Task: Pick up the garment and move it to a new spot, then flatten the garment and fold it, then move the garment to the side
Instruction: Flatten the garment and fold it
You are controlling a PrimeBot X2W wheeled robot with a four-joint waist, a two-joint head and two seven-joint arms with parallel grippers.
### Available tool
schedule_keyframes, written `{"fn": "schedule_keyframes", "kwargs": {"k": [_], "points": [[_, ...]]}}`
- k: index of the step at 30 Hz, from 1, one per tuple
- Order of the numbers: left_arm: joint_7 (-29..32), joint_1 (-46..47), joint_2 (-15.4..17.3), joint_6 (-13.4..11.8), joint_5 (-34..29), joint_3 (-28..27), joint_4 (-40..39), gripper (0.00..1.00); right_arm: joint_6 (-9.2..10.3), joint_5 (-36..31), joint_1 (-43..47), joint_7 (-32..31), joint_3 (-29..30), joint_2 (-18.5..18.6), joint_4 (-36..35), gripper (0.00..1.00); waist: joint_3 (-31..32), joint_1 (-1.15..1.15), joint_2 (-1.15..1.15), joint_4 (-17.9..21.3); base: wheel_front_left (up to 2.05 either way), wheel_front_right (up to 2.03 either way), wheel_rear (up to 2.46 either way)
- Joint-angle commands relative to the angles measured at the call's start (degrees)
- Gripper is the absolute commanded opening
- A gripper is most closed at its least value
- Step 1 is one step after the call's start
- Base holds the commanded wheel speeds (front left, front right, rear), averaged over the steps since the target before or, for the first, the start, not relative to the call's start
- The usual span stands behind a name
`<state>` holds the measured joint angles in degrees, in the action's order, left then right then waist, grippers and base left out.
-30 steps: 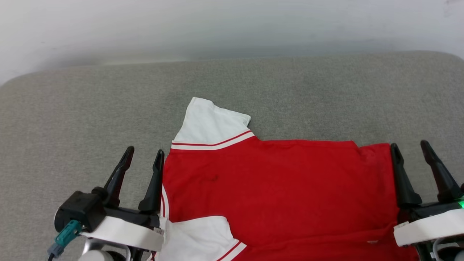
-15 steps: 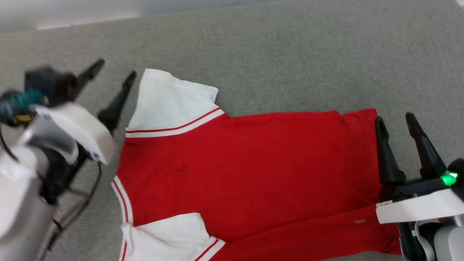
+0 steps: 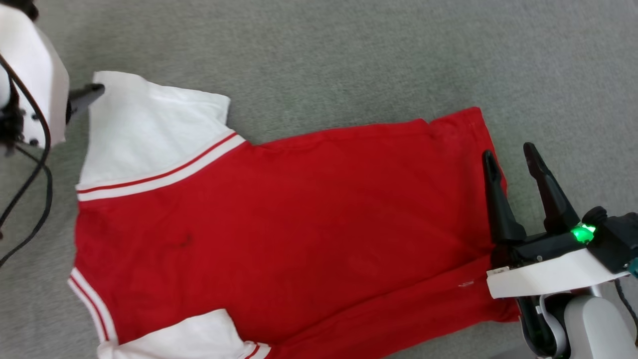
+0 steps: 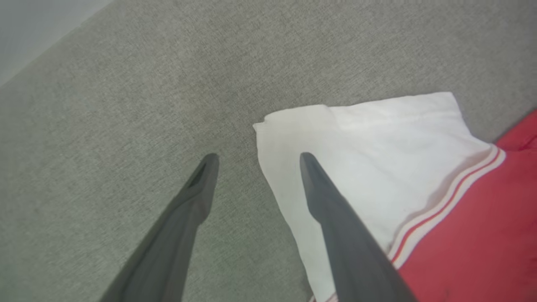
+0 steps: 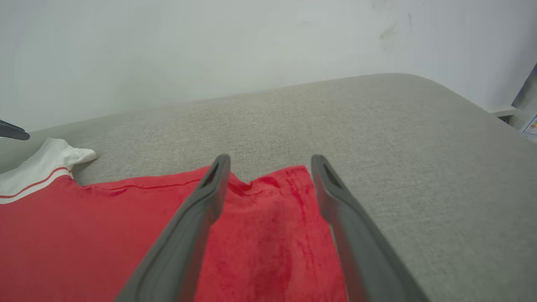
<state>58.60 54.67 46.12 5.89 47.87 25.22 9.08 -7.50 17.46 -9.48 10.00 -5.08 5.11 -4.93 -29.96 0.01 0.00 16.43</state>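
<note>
1. Left gripper (image 4: 256, 157): jaws wide, nothing between them. One finger is over the white sleeve (image 4: 369, 142), the other over bare grey pad (image 4: 126, 105). The sleeve's edge runs between the tips. Can't tell if it touches the cloth.
2. Head view: one left fingertip (image 3: 88, 93) sits at the sleeve's far corner.
3. Right gripper (image 3: 508, 152): jaws wide, empty. Inner finger is over the red hem of the shirt (image 3: 299, 224), outer finger over the pad just beside it. Touching or hovering: can't tell.
4. The shirt lies spread on the pad between the two grippers, plain red side up. Sleeve end is by the left gripper, hem end by the right.
5. Green light (image 3: 578, 233) is lit on the right gripper's body.
6. Writing: a small white mark (image 3: 466, 284) on the red cloth near the right gripper's base, too small to read. A coloured label (image 5: 530, 126) off past the pad's corner, unreadable.
</note>
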Motion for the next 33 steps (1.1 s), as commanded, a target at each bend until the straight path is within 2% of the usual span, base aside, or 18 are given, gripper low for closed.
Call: {"fn": "schedule_keyframes", "kwargs": {"k": [1,8,12,13,14,19,25,29,33], "points": [[0.5,1.0,-0.5,-0.7,0.5,-0.3,0.3,1.0,0.02,-0.2,-1.2,0.2,-0.1,-0.4,0.3,1.0,-1.1,-0.01,0.0,1.1,0.0,0.0,0.0],[3.8,2.0,-0.6,-2.7,0.0,0.8,2.8,1.0,0.02,0.2,-2.5,0.6,-0.7,-0.8,1.6,1.0,-2.4,-0.01,0.0,2.6,0.0,0.0,0.0],[5.2,0.5,-0.4,-2.6,-0.8,2.5,4.0,1.0,0.02,0.0,-2.9,0.4,-0.6,-0.8,1.1,1.0,-2.8,-0.01,0.0,2.8,0.0,0.0,0.0],[5.4,0.1,-0.7,-2.8,-0.4,2.7,4.2,0.26,0.02,-0.2,-2.9,0.3,-0.6,-0.8,1.0,1.0,-2.8,-0.01,0.0,2.7,0.0,0.0,0.0],[5.4,-0.3,-1.0,-2.9,-0.2,2.8,4.3,0.0,0.02,-0.4,-2.8,0.1,-0.6,-0.8,0.8,1.0,-2.7,-0.01,0.0,2.6,0.0,0.0,0.0],[1.3,-0.6,-2.1,-3.1,-0.6,1.9,4.6,0.0,0.02,-1.2,-2.0,-1.3,-0.2,0.0,0.2,1.0,-1.1,-0.01,0.0,1.6,0.0,0.0,0.0],[-6.4,-1.4,-3.2,-1.0,-1.1,1.2,3.7,0.0,0.02,-1.7,-1.5,-5.6,0.8,2.6,-1.0,1.0,2.5,-0.01,0.0,-0.6,0.0,0.0,0.0],[-11.1,-3.0,-4.4,0.1,-0.5,1.4,0.5,0.0,0.02,-1.7,-1.4,-12.2,1.1,6.9,-2.0,1.0,5.1,-0.01,0.0,-2.9,0.0,0.0,0.0],[-14.7,-5.5,-4.6,0.6,0.3,1.5,-4.1,0.0,0.02,0.2,-2.5,-22.7,0.8,12.4,-2.4,1.0,6.9,-0.01,0.0,-5.4,0.0,0.0,0.0]]}}
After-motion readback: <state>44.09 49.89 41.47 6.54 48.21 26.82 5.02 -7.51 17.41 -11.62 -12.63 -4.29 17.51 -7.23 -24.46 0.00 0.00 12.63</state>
